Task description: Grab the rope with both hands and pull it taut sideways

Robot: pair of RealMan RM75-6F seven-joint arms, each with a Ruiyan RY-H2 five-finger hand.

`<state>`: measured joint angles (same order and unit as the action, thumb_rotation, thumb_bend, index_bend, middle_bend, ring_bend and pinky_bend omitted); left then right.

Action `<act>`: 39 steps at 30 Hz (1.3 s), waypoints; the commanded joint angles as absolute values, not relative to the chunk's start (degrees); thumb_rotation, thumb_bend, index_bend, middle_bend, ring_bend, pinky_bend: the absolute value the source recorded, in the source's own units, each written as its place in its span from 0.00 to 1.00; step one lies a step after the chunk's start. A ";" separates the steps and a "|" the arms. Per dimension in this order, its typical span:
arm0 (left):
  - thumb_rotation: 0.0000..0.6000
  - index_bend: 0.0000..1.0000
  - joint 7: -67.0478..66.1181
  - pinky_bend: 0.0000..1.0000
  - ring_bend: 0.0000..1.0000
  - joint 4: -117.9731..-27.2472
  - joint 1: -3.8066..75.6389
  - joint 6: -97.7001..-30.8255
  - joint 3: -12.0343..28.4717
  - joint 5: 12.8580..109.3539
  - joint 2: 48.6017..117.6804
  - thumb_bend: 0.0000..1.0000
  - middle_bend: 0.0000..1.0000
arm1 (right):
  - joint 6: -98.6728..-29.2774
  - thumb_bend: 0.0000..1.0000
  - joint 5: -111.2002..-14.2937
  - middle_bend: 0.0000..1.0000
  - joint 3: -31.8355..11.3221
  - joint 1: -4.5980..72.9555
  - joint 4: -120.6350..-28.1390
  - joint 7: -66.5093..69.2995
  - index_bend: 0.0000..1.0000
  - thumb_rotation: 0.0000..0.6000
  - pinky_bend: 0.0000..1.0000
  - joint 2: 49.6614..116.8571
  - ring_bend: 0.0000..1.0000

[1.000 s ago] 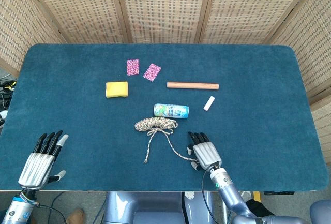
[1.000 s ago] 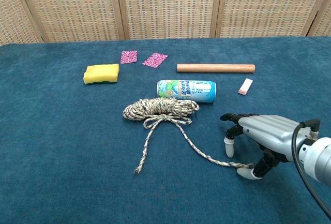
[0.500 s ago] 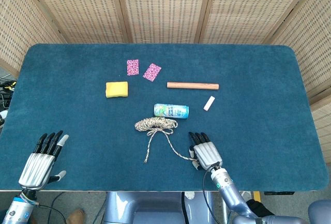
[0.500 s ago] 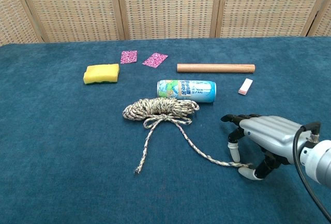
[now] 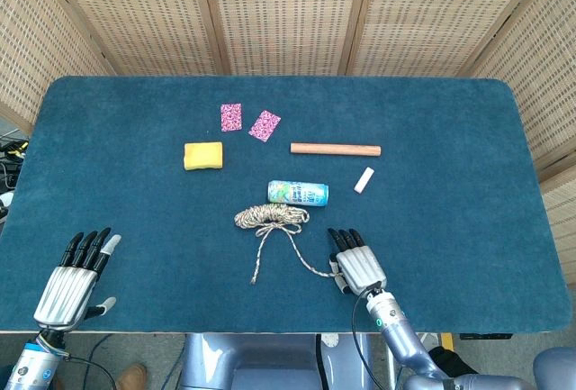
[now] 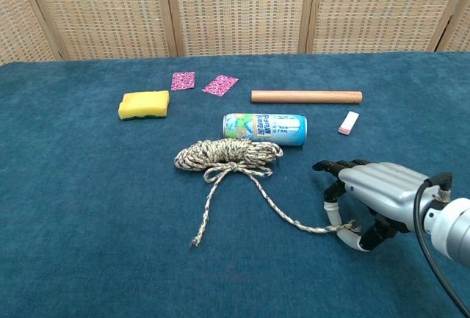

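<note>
Right hand (image 6: 374, 197) pinches rope (image 6: 228, 158) end; left hand (image 5: 67, 284) spread, empty; blue cloth table (image 5: 450, 138), wicker screens (image 5: 279, 12).

The near left part of the surface (image 5: 144, 237) lies bare between the left robot hand (image 5: 70, 280) at the front edge and the rope (image 6: 228, 158), so a sideways path to the rope's loose left end is open. Just behind the rope's coil the can (image 6: 264, 128) lies almost touching it, blocking any approach from the far side, with the wooden rod (image 6: 306, 97) and white eraser (image 6: 349, 122) further back right. The sponge (image 6: 144, 105) and two pink cards (image 6: 200, 82) sit well apart at the back left, off the direct line.
</note>
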<state>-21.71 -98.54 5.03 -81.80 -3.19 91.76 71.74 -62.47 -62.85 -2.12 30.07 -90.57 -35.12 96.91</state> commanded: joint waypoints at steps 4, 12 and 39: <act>1.00 0.00 -21.75 0.00 0.00 -98.30 5.68 -80.98 -3.00 91.83 72.11 0.00 0.00 | -62.63 0.45 -64.43 0.00 -2.12 30.09 -90.41 -33.93 0.66 1.00 0.00 96.73 0.00; 1.00 0.03 -24.61 0.00 0.00 -95.96 10.26 -77.57 -0.82 94.50 74.52 0.00 0.00 | -63.09 0.44 -66.13 0.01 -2.06 30.36 -89.43 -34.57 0.69 1.00 0.00 96.78 0.00; 1.00 0.44 -23.75 0.00 0.00 -80.27 32.51 -59.60 0.91 104.80 90.55 0.28 0.00 | -61.90 0.45 -63.85 0.02 -3.41 31.28 -88.93 -36.17 0.71 1.00 0.00 97.43 0.00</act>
